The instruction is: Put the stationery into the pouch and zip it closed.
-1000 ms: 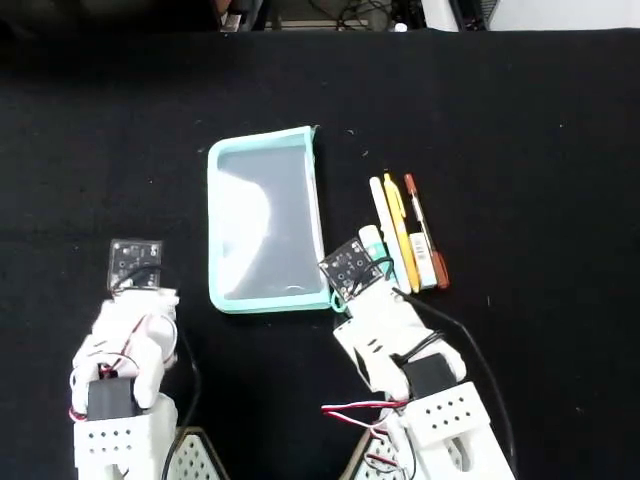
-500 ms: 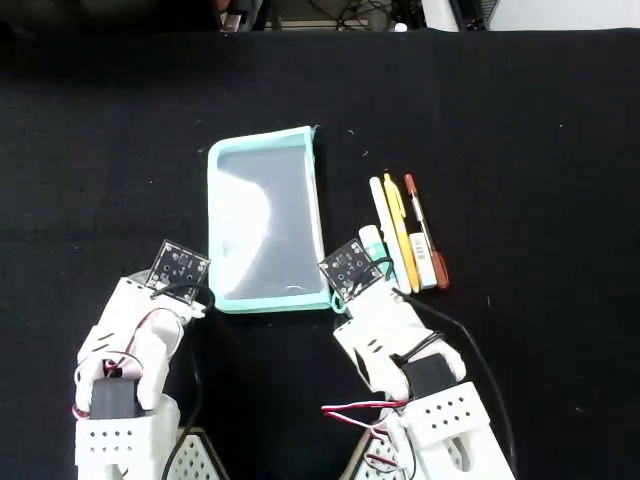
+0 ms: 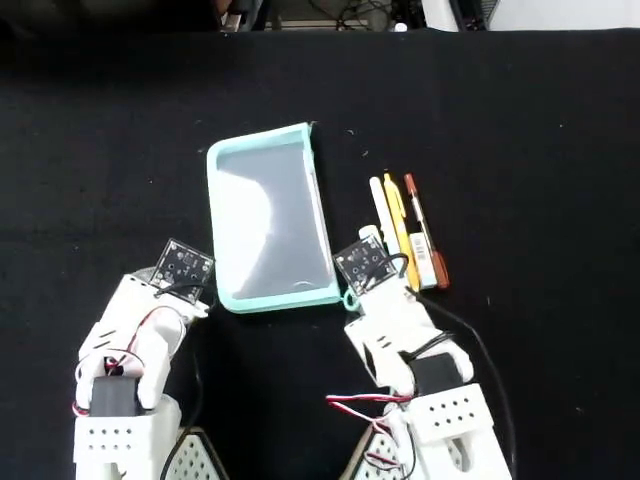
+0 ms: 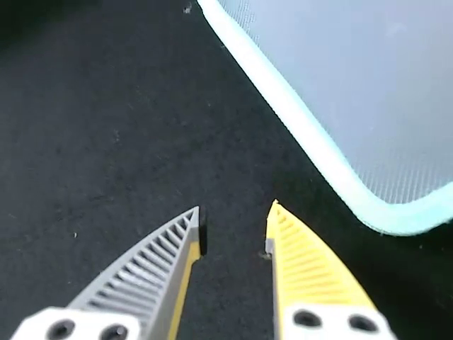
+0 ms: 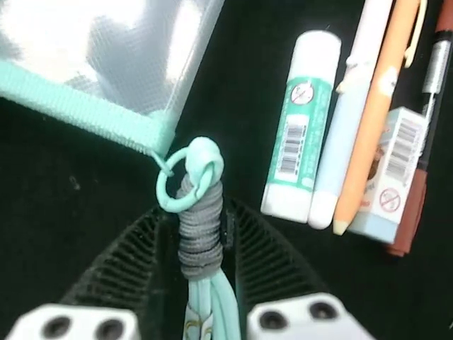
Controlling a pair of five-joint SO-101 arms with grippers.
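Observation:
The translucent pouch (image 3: 268,215) with teal edging lies flat mid-table, nothing visible inside it. Its teal zipper pull (image 5: 200,190) hangs off the near right corner (image 3: 349,297), and my right gripper (image 5: 198,221) is shut on the pull's grey-wrapped cord. Just right of the pouch lies the stationery: a glue stick (image 5: 300,125), a pale pen (image 5: 353,134), an orange pen (image 3: 401,232), a small eraser (image 5: 391,177) and a brown pen (image 3: 421,225). My left gripper (image 4: 233,214) stands open over the black cloth, close to the pouch's near left corner (image 4: 382,212) and not touching it.
Black cloth (image 3: 540,150) covers the whole table, with wide bare areas left, right and behind the pouch. Both arm bases stand at the near edge. Cables and clutter lie beyond the far table edge (image 3: 350,15).
My left gripper swung right and forward toward the pouch's near left corner. My right gripper drew the pull slightly right, and the pouch's near end shifted with it.

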